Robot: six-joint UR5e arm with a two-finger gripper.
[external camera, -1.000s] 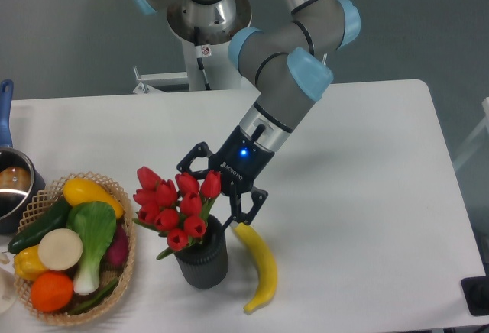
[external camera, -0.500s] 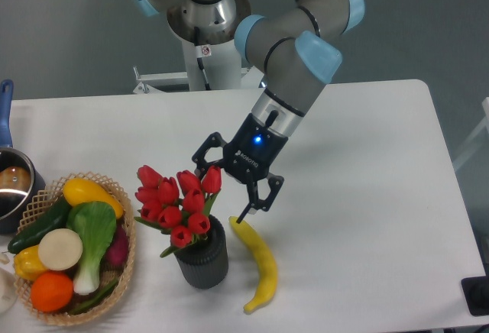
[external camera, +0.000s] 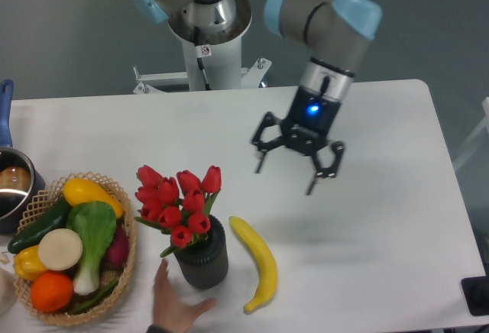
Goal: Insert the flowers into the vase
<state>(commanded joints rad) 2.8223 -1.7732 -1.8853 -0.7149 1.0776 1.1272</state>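
The gripper (external camera: 286,171) hangs above the table (external camera: 382,218) with its two fingers spread wide and nothing between them, well apart from the flowers (external camera: 174,205). The flowers stand in the vase (external camera: 203,259), stems down in its mouth and red buds pointing up, leaning a little to the left. A banana (external camera: 258,262) lies just beside the vase on its right, a hand (external camera: 173,307) touches the vase at its lower left, and a wicker basket (external camera: 122,268) of vegetables is near on the left.

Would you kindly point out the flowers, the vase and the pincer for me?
flowers (external camera: 177,199), fixed camera view, on the red buds in the middle of the bunch.
vase (external camera: 203,263), fixed camera view, on its ribbed dark side.
pincer (external camera: 286,182), fixed camera view, midway between its open fingertips.
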